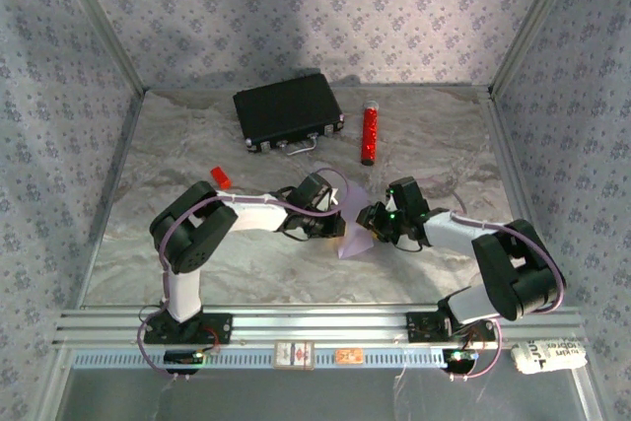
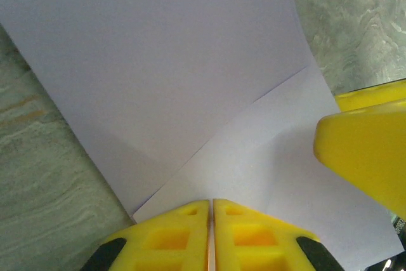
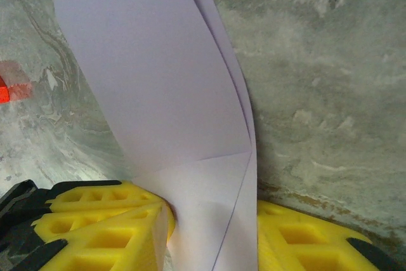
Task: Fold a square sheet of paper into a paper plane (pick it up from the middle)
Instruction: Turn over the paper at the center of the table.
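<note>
Grey table: both tools, left & right, at lilac paper mid-table.

Pale lilac square sheet of paper between yellow-fingered tools, marbled grey worktop beneath, black case and red cylinder beyond them, floral lilac-patterned walls.

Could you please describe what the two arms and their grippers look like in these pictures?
Both arms have white links, bulky black joint housings and thin lilac cables looping alongside. The left gripper and right gripper have bright yellow moulded jaws with recessed square pockets and black mounts. Green lights glow on the right wrist.
</note>
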